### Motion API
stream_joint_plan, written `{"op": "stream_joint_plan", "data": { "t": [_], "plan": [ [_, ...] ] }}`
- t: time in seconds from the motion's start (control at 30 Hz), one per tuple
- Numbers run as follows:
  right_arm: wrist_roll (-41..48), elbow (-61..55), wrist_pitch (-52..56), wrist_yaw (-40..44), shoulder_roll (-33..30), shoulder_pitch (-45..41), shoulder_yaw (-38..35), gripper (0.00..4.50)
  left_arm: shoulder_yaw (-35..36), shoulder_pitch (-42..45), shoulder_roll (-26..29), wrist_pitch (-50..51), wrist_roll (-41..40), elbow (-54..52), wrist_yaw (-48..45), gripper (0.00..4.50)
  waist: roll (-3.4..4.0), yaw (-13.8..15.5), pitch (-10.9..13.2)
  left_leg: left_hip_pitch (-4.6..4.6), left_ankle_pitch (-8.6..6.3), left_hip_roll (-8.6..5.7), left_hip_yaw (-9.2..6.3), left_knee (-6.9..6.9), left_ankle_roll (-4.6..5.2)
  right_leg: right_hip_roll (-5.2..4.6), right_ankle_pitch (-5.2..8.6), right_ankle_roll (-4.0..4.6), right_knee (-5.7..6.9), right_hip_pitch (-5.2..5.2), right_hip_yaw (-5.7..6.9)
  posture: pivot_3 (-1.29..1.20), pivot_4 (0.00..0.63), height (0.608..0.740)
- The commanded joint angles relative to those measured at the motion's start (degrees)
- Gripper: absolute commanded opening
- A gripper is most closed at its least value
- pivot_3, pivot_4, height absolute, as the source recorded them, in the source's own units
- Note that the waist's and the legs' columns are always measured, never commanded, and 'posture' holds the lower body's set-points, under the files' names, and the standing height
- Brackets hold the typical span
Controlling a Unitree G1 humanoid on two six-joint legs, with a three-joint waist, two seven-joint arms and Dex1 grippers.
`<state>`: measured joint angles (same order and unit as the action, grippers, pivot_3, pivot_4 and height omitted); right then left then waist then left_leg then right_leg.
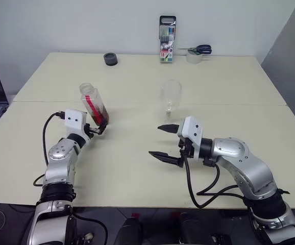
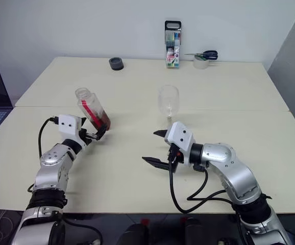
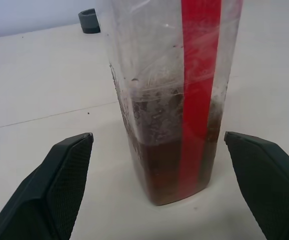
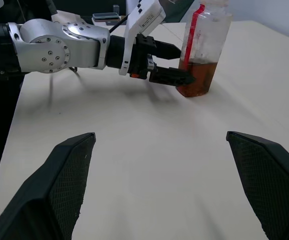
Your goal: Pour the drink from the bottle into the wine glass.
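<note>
The bottle (image 1: 93,104) stood upright on the table (image 1: 137,168) (mouth up); left gripper (image 1: 97,127) open beside it, right gripper (image 1: 164,144) open, empty.

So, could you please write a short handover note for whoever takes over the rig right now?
Left end effector: open, fingers either side of the bottle, not gripping.
Right end effector: open, empty, in front of the wine glass.
Bottle: on the table, cap off, drink in its lower part.
Wine glass: upright, empty.
Done: the approach to the bottle.
Left: grip, lift, pour.
</note>
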<state>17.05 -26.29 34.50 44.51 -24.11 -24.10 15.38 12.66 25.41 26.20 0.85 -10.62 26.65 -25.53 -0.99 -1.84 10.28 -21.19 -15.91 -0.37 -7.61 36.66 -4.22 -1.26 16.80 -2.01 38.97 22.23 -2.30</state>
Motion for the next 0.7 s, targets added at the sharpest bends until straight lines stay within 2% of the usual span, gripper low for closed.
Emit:
{"op": "stream_joint_plan", "data": {
  "t": [0.03,0.33,0.7],
  "plan": [
    [0.8,-3.0,-0.4,-0.2,-0.1,-1.2,-0.2,4.47,-0.5,0.7,-0.8,-0.3,-0.2,-3.4,0.6,4.5,0.0,0.0,0.0,-0.01,0.0,0.0,-0.01,0.01,0.0,0.0,0.0,0.0,0.0,0.0,0.0,0.0,0.15,0.74],
    [1.7,-2.3,-1.0,0.0,0.8,-1.8,-0.8,4.47,0.0,2.2,-1.9,-1.3,-0.1,-3.5,4.0,4.5,-0.01,0.0,0.0,-0.03,0.0,0.0,-0.01,0.02,0.0,0.0,0.0,0.0,0.0,0.0,0.0,0.0,0.15,0.74],
    [6.8,-1.1,-0.4,-2.0,5.4,-3.2,-4.0,4.47,0.1,4.4,-1.8,-1.4,-0.4,-2.5,5.4,4.5,-0.01,0.0,0.0,-0.04,0.01,0.0,-0.03,0.03,-0.01,0.0,0.0,0.0,0.01,0.01,0.02,0.0,0.15,0.74]
  ]
}}
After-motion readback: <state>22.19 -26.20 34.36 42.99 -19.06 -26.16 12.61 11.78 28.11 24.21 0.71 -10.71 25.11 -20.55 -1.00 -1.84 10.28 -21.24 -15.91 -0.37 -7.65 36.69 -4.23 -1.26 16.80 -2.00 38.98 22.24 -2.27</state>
